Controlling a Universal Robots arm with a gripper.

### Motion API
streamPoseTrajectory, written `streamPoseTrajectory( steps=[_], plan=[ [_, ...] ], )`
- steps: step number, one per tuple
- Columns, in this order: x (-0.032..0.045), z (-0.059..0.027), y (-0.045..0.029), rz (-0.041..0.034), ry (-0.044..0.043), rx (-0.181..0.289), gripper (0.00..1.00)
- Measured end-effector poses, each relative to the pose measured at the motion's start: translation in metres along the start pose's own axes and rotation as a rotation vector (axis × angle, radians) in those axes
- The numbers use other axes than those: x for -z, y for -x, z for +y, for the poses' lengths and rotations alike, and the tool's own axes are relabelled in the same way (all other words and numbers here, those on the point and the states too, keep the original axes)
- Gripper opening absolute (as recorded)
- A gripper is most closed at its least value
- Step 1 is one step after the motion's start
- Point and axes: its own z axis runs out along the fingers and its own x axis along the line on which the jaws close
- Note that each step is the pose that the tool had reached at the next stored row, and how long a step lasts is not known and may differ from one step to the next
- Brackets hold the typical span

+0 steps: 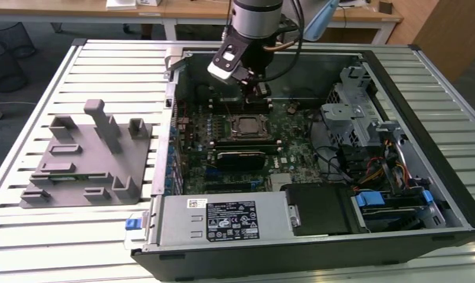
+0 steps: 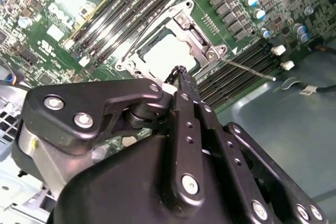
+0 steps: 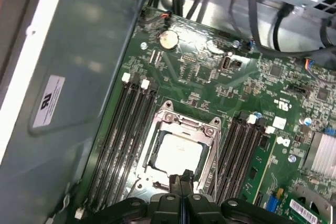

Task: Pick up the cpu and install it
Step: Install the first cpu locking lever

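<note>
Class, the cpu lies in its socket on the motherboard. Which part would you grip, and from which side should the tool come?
Probably its two opposite edges, from straight above. The cpu lies flat and thin, top face up, ringed by the metal socket frame, with memory slots on both sides, so a sideways approach looks blocked.

Exterior view high; both wrist views near socket [image 2: 195, 38] [image 3: 211, 145]

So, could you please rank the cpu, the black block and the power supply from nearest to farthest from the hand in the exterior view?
1. cpu, in its socket, right by the hand.
2. black block, next along the board, nearer the camera.
3. power supply, at the case's near edge.
</note>
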Motion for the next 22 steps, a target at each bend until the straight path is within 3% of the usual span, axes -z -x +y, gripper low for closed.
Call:
streamPoseTrajectory(
  steps=[6,22],
  plan=[
    [-0.0003,-0.0011,-0.0002,-0.0013,-0.0007,0.04,0.11],
    [-0.002,-0.0012,-0.0003,-0.0009,-0.0009,0.323,0.11]
  ],
)
